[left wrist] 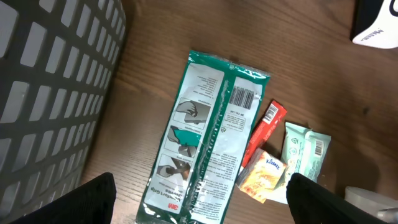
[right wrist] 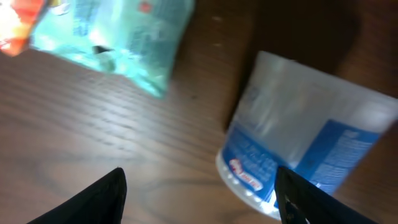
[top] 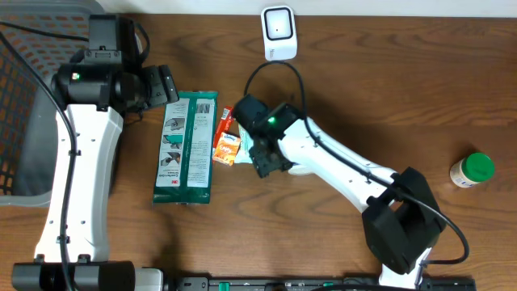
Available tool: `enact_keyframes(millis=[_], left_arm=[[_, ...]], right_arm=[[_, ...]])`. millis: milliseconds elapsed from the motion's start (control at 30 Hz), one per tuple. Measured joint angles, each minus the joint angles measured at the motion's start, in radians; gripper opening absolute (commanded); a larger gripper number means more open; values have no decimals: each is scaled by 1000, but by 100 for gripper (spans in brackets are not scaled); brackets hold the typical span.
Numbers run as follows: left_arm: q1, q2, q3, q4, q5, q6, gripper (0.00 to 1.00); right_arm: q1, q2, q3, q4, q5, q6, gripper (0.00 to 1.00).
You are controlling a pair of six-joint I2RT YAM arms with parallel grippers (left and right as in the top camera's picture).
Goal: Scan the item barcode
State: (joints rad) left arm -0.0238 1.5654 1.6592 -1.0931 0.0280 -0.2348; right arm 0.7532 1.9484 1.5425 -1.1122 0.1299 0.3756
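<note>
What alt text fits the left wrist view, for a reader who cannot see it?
A green-and-white package lies barcode-up on a wooden table under the open left gripper. Beside it are a red packet, an orange packet and a pale green pouch; a grey basket stands left.

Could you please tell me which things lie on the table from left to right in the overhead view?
Grey basket → green packet → orange snack packet → white scanner → green-capped bottle.

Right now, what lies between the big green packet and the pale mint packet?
A red stick packet and an orange snack packet, clearest in the left wrist view.
</note>
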Motion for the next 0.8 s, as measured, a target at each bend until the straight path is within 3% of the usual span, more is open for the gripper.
enact_keyframes(millis=[433, 800], left_arm=[[0, 0, 0, 0, 0, 0, 88], [0, 0, 0, 0, 0, 0, 88]], right_arm=[[-49, 0, 0, -33, 10, 16, 84], [-51, 0, -30, -50, 38, 35, 84]])
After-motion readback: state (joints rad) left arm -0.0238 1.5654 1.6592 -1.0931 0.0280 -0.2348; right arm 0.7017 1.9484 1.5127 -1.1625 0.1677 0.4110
